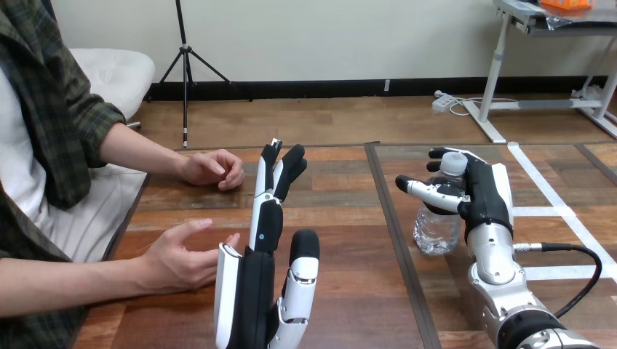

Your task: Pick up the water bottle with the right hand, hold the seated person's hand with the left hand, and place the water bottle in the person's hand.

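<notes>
A clear plastic water bottle [435, 231] with a white cap stands on the wooden table [342, 218] at the right. My right hand [484, 200] is at its right side, the thumb across the bottle's front and the fingers curled behind its neck. My left hand [255, 291] is upright at the lower middle, open with its fingers straight and pointing up. The person's near hand [178, 262] lies open just left of it, fingertips at my left hand's white shell. The person's far hand [215, 169] rests loosely curled on the table farther back.
A dark seam [396, 240] runs front to back between my two hands. White tape lines [546, 211] mark the surface at the right. A black cable [582, 254] loops off my right forearm.
</notes>
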You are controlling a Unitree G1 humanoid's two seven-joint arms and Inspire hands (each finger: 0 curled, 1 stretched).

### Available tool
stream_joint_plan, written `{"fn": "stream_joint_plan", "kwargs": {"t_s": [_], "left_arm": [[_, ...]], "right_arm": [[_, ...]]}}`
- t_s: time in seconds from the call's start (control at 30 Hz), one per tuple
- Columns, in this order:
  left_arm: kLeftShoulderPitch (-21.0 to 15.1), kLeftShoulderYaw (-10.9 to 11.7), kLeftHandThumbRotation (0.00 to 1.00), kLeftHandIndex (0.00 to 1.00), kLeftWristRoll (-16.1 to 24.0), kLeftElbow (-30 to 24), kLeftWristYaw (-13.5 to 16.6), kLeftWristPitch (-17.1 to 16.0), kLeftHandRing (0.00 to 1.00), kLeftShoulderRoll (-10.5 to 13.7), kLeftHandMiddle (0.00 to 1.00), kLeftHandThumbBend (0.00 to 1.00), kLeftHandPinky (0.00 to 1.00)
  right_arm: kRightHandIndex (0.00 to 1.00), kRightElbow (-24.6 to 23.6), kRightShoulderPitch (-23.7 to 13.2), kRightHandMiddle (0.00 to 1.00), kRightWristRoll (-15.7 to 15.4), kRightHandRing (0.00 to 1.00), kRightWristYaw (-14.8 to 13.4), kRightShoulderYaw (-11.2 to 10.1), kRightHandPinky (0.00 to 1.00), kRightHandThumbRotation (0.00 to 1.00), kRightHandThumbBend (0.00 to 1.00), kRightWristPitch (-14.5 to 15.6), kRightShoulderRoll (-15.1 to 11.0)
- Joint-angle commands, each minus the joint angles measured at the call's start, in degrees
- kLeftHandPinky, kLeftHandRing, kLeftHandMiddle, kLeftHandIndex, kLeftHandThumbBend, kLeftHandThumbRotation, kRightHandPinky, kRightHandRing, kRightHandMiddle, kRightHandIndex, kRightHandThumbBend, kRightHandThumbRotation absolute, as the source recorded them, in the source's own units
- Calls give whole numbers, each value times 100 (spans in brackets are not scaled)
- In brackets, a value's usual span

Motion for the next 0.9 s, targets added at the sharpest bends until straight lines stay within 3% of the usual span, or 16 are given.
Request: {"fn": "stream_joint_plan", "kwargs": {"t_s": [0.0,0.87], "left_arm": [[339,-42,100,100,-69,-158,-13,11,91,-242,93,28,98],[329,0,100,100,-53,-159,-36,-29,91,-223,93,28,97]], "right_arm": [[72,-70,-250,72,-70,68,-68,41,62,0,75,-277,24],[78,-94,-123,78,-353,75,-202,265,68,0,77,-258,8]]}}
